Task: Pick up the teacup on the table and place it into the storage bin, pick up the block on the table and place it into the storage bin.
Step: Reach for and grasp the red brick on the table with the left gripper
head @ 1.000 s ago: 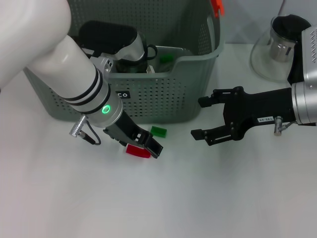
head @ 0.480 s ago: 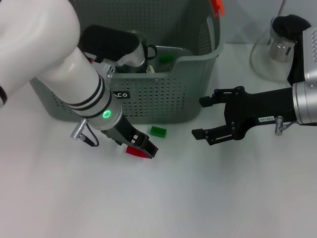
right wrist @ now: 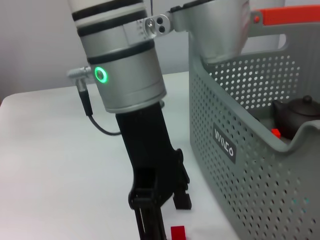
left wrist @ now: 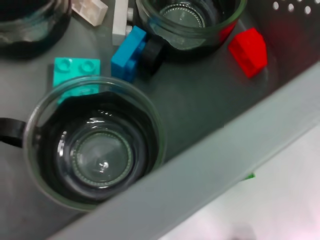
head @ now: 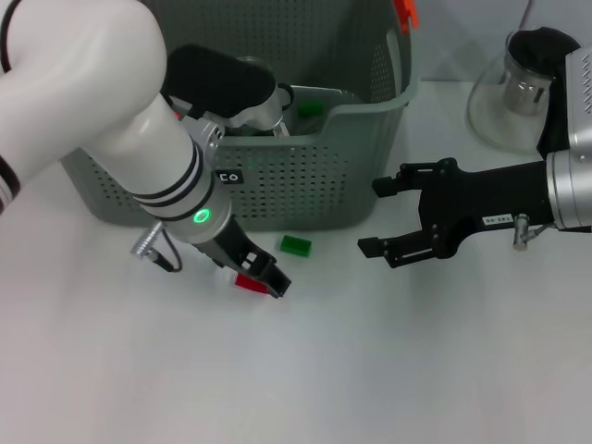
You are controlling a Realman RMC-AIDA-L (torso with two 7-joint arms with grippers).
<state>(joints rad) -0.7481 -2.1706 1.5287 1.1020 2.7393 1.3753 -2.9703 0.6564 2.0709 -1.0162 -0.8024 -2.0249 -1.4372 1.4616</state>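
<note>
Left gripper (head: 264, 275), black fingers pointing down at the white table (head: 370, 370), jaws wide open and straddling a small red block (head: 248, 282) that lies flat on the table; the pads don't grip it. In the right wrist view the same left gripper (right wrist: 161, 212) shows as matte black fingers under a glossy white-and-silver wrist with a lit green ring, red block (right wrist: 177, 233) low beside the fingertips.

A green rectangular block (head: 296, 245) sits on the table just beyond the left jaws, close to the storage bin wall, apart from the red one.

Storage bin (head: 305, 176): grey plastic, perforated walls, orange handle clip, black label; directly behind the left jaws. Left wrist view looks into the bin (left wrist: 210, 100): clear glass teacup (left wrist: 92, 155) with a black handle, round and upright on the smooth grey floor, a second glass cup (left wrist: 190, 20) past it, plus studded bricks: teal (left wrist: 76, 72), blue (left wrist: 129, 52), red (left wrist: 248, 51).

Right gripper (head: 388, 217), black, jaws wide apart and empty, hovers over the table well to the side of the left jaws. Glass teapot (head: 518, 92) behind it.
</note>
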